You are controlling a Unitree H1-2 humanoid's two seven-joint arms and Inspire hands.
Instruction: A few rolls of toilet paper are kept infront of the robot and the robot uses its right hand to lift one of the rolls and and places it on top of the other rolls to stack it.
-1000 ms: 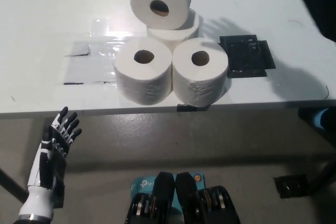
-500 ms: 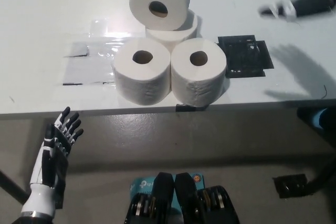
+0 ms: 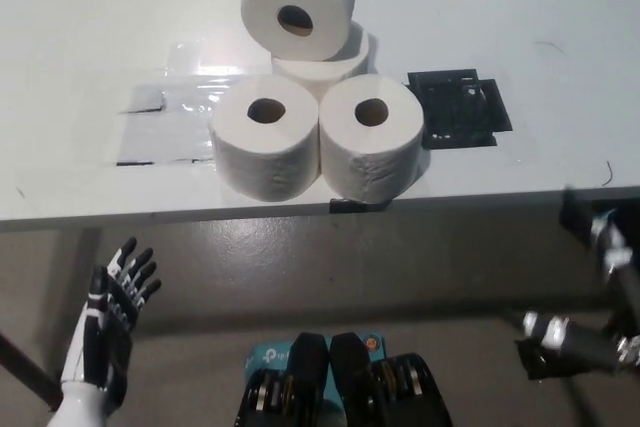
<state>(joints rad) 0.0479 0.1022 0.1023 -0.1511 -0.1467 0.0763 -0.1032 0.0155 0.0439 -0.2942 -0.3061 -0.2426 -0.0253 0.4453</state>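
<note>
On the white table [image 3: 90,27], three toilet paper rolls stand on end, touching: the left roll [image 3: 266,137], the right roll [image 3: 370,137] and a back roll [image 3: 330,55]. The top roll [image 3: 298,5] rests on the back roll. The left hand [image 3: 108,322] hangs below the table edge, fingers spread, empty. The right hand [image 3: 600,292] is blurred at lower right; I cannot tell its state.

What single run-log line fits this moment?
top roll: stacked on back roll | right hand: below table edge | left hand: open, resting low
</note>
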